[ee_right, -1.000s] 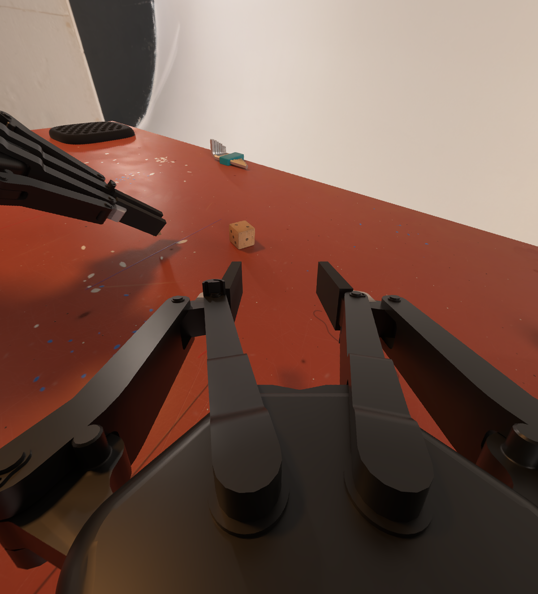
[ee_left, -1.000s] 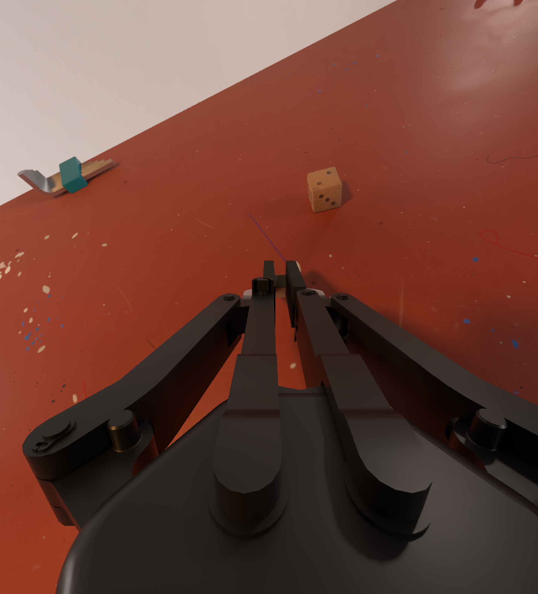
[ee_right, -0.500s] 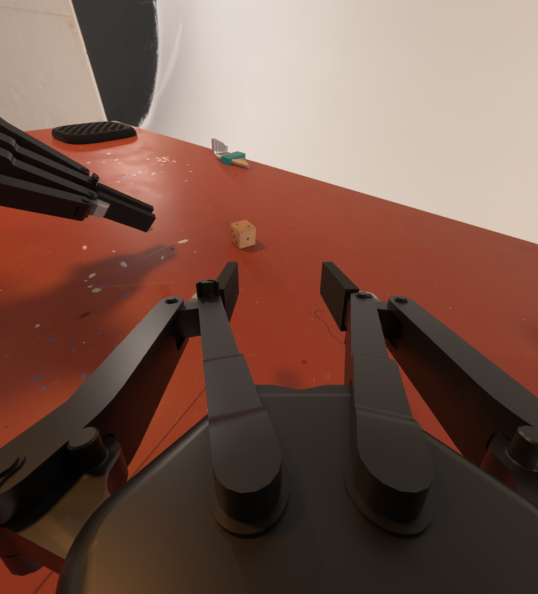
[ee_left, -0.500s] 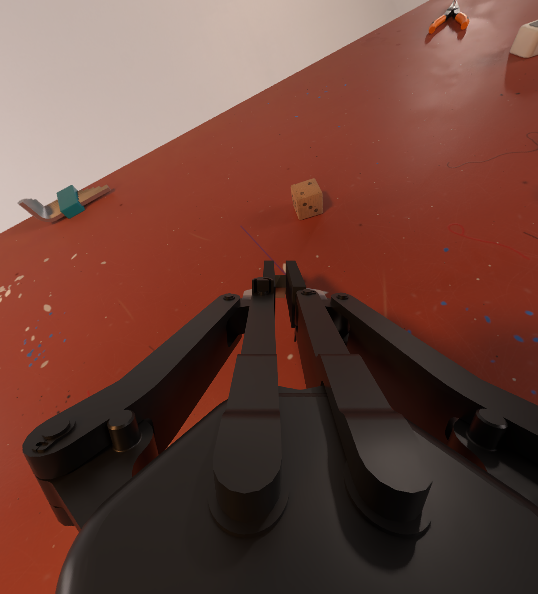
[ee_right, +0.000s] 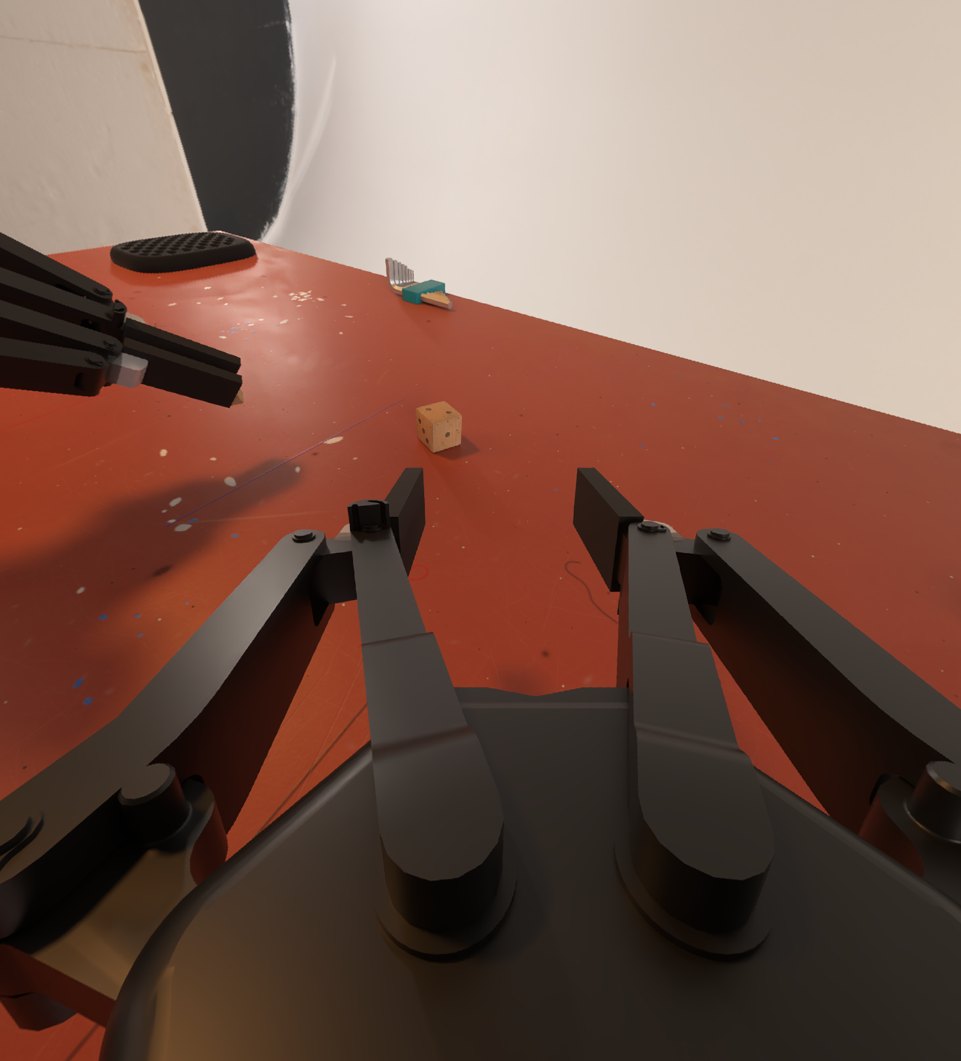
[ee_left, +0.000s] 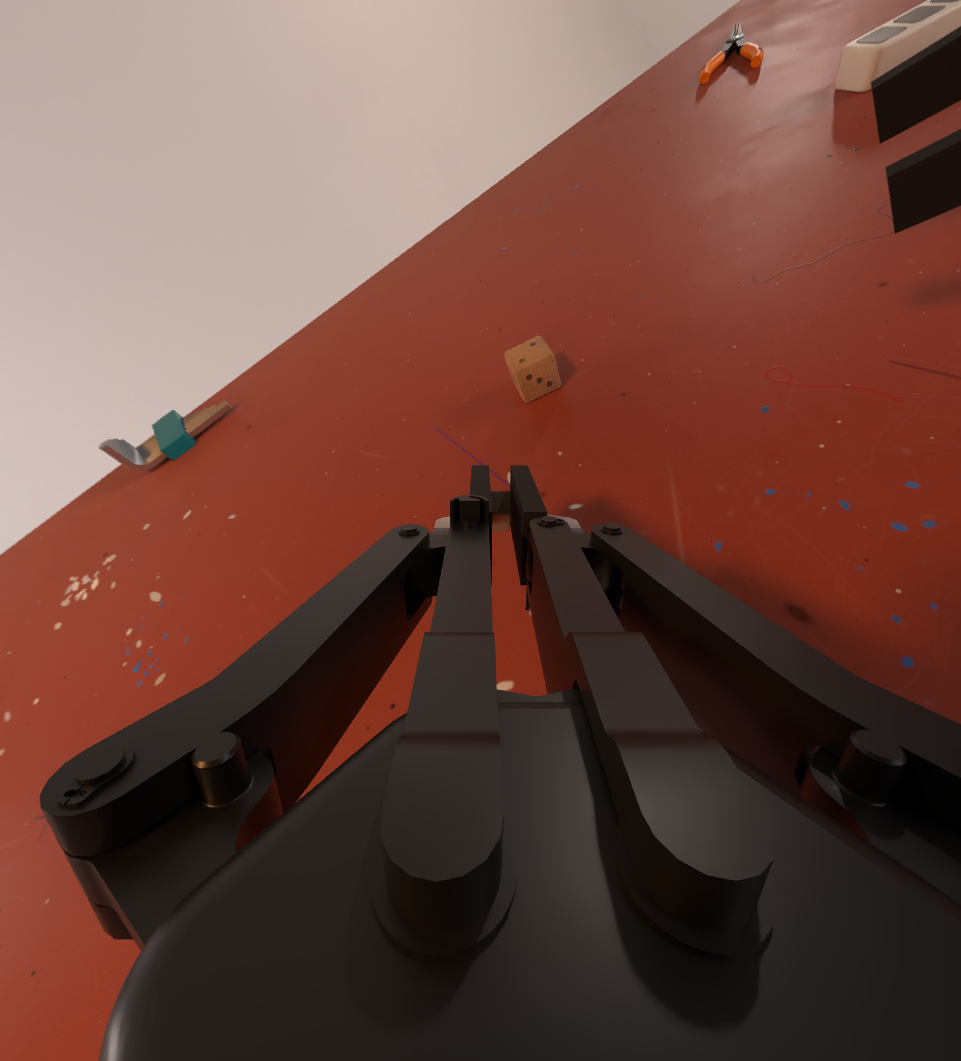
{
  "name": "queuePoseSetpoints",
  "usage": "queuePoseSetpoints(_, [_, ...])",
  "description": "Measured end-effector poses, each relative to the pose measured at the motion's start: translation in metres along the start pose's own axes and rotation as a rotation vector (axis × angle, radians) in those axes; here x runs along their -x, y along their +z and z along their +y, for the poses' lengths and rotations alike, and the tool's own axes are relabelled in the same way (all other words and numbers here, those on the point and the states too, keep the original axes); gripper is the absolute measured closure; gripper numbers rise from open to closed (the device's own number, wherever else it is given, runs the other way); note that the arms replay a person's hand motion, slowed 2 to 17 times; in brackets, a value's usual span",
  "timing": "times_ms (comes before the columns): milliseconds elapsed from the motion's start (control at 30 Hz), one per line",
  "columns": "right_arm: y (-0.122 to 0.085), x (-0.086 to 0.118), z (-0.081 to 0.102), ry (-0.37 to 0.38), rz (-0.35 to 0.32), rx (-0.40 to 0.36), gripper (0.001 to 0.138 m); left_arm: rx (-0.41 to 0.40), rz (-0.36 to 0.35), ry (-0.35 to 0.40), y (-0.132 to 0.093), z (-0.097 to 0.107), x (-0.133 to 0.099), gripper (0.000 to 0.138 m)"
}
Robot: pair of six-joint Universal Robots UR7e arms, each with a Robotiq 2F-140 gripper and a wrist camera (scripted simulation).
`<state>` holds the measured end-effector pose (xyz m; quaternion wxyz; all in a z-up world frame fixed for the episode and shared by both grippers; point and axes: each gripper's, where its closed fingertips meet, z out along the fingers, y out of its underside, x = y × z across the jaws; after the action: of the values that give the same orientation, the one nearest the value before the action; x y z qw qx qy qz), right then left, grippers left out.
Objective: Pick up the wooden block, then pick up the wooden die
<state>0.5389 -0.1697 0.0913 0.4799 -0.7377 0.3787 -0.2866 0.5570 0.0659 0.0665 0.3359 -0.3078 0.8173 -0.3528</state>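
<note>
The wooden die (ee_left: 532, 370) sits on the red table (ee_left: 696, 517), ahead of my left gripper (ee_left: 500, 482). The left gripper is shut on a small wooden block (ee_left: 501, 504), of which only a sliver shows between the fingers, and holds it above the table. In the right wrist view the die (ee_right: 439, 426) lies just beyond my open, empty right gripper (ee_right: 498, 499). The left gripper (ee_right: 234, 379) hovers there at the left, with a tan corner of the block (ee_right: 238, 396) at its tips. The right gripper's fingers (ee_left: 949, 86) show at the upper right of the left wrist view.
A hex key set in a teal holder (ee_left: 171, 436) lies at the table's far edge (ee_right: 423, 290). Orange pliers (ee_left: 730, 51) and a cream power strip (ee_left: 891, 51) lie far right. A black perforated pad (ee_right: 182, 251) sits at the far left corner.
My left gripper has lifted and drawn back with the block, so the die looks smaller and farther. In the right wrist view it has shifted left. The right gripper has barely moved.
</note>
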Motion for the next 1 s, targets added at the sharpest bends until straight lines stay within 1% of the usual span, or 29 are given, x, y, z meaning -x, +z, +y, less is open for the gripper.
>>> queuePoseSetpoints(233, [0.000, 0.000, -0.004, 0.010, -0.013, -0.009, 0.069, -0.007, -0.038, 0.053, -0.017, 0.004, 0.007, 0.128])
queuePoseSetpoints(400, [0.000, 0.001, -0.007, 0.014, -0.024, -0.017, 0.068, -0.054, -0.045, 0.100, -0.029, -0.003, 0.007, 0.128])
queuePoseSetpoints(500, [0.000, 0.002, -0.008, 0.017, -0.032, -0.021, 0.067, -0.074, -0.065, 0.115, -0.036, -0.004, 0.010, 0.128])
queuePoseSetpoints(633, [0.001, 0.004, -0.009, 0.021, -0.041, -0.025, 0.066, -0.066, -0.086, 0.110, -0.043, 0.001, 0.013, 0.128])
queuePoseSetpoints(767, [0.002, 0.005, -0.010, 0.024, -0.049, -0.025, 0.066, -0.064, -0.087, 0.105, -0.048, 0.005, 0.013, 0.128])
queuePoseSetpoints(1000, [0.003, 0.008, -0.010, 0.025, -0.057, -0.024, 0.065, -0.116, -0.074, 0.101, -0.057, 0.003, 0.009, 0.128])
